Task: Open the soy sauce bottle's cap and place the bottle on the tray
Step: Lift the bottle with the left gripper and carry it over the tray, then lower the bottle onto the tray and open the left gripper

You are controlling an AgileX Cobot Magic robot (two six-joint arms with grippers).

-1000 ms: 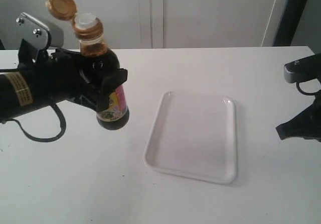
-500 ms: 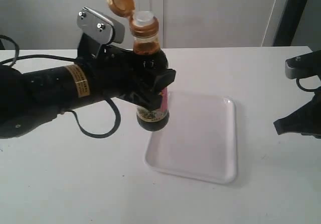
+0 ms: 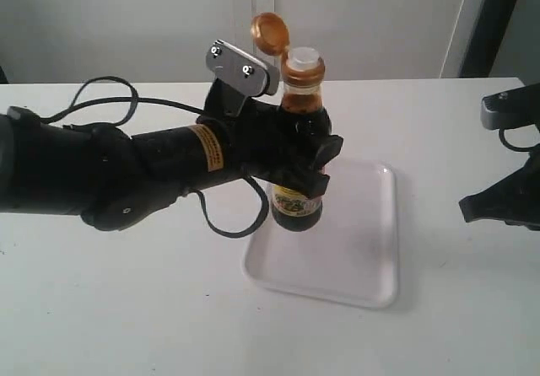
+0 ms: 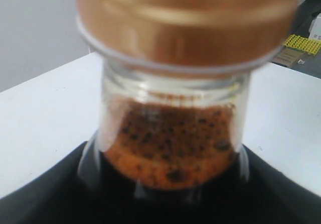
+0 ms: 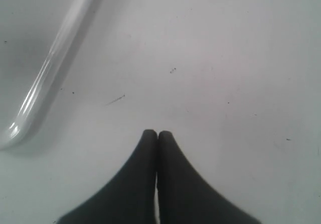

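Soy sauce bottle upright over tray, cap open.

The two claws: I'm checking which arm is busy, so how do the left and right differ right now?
The left claw is shut on the soy sauce bottle, holding it upright over the tray; the right claw is shut on nothing. The left reaches across the tray's far-left part, while the right sits beside the tray above the bare table. Both are black, with fingers closed.

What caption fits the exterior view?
Left pincer holds open-capped soy sauce bottle upright over white tray.
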